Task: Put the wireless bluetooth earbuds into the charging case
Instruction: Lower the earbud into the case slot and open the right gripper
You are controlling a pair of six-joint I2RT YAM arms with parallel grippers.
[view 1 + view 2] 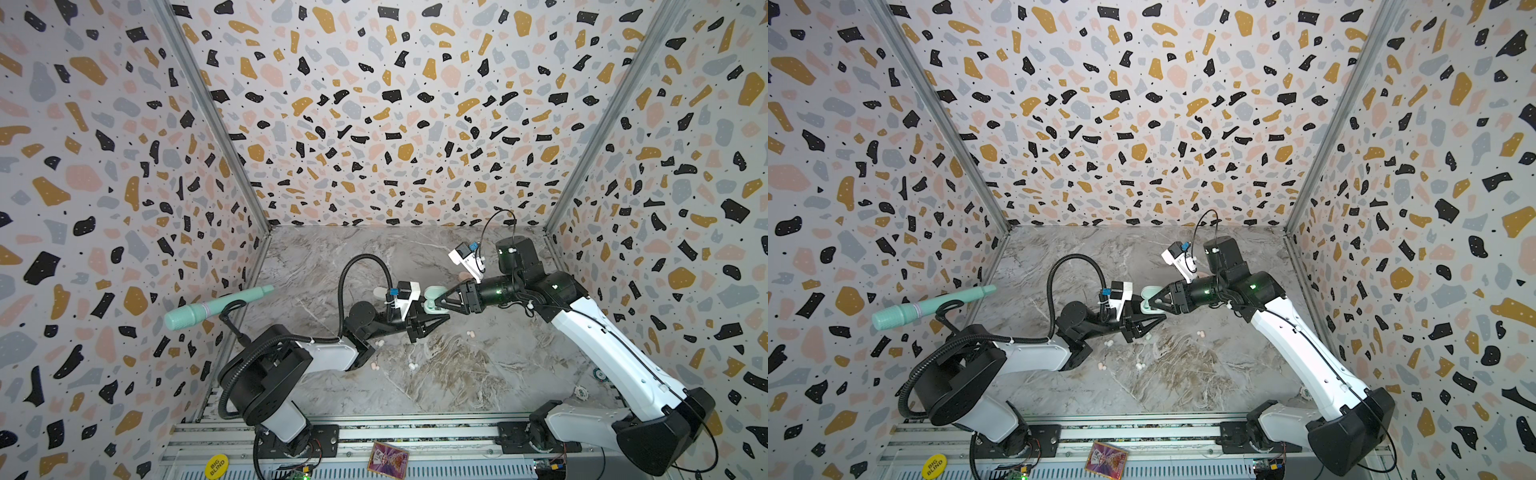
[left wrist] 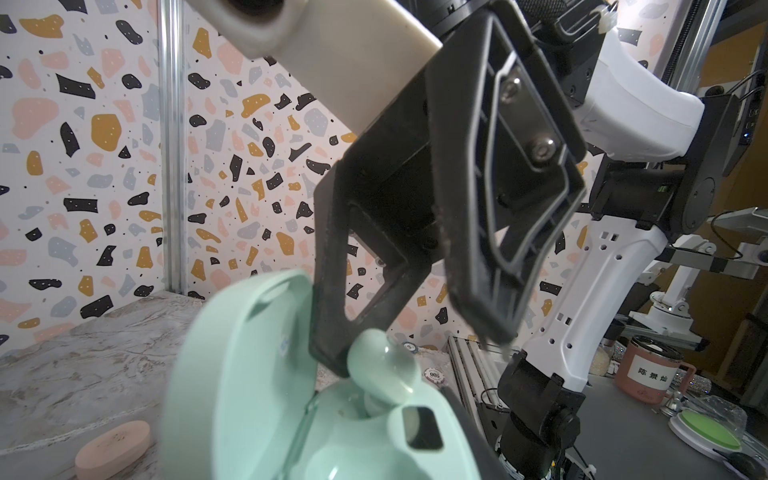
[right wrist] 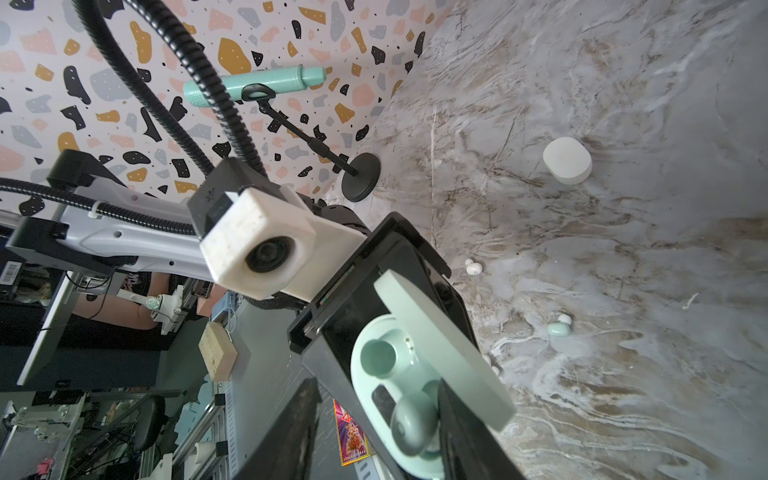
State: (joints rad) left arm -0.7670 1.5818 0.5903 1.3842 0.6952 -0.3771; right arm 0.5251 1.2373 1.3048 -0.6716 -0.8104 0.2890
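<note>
1. In a top view the left gripper and right gripper cover part of the mint charging case; its lid and part of its base show.
2. The white case, left of them, is half hidden behind a wrist camera; the pink case, farther back on the right, is a sliver.
3. The loose earbuds on the counter are too small there to tell colours.
4. In the left wrist view the mint charging case is blurred and, like the pink case, cut off.
5. In the right wrist view the right gripper's fingers are cut off.
</note>
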